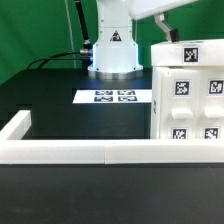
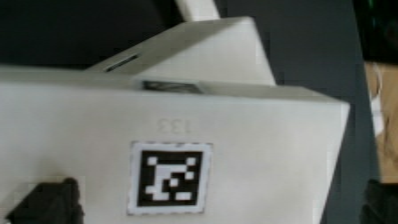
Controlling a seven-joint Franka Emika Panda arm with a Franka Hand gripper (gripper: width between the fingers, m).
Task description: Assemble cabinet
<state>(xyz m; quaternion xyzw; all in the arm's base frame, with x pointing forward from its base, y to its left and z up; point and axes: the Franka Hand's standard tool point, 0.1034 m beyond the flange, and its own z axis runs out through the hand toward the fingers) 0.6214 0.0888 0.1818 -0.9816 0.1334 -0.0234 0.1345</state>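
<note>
Fingers barely visible: one dark fingertip (image 2: pixel 48 203) poking into the wrist view's corner, the other at the opposite bottom corner, wide apart; gripper (image 1: pixel 168 33) in the exterior view only a dark shape at the end of the white arm (image 1: pixel 150 8), right over the cabinet's top. Seen close from the wrist camera: cabinet (image 2: pixel 169 120) as a smooth matte white box face with one black-and-white square tag (image 2: pixel 173 177), a faint embossed mark above it, a second white part rising behind with a narrow dark slot near its edge; tag pattern slightly blurred. Seen only from the exterior camera: cabinet (image 1: pixel 190 95) standing upright on the black table (image 1: pixel 50 110) at the exterior view's right, front covered in several square tags, edges crisp and boxy; marker board (image 1: pixel 113 97) lying flat, thin and white, just beside the cabinet toward the exterior view's left, in front of the robot base (image 1: pixel 113 50); long low white border rail (image 1: pixel 80 151) running along the near side and turning a corner at the exterior view's left; green backdrop (image 1: pixel 35 25) behind; arm reaching in from above, bent down toward the cabinet.
</note>
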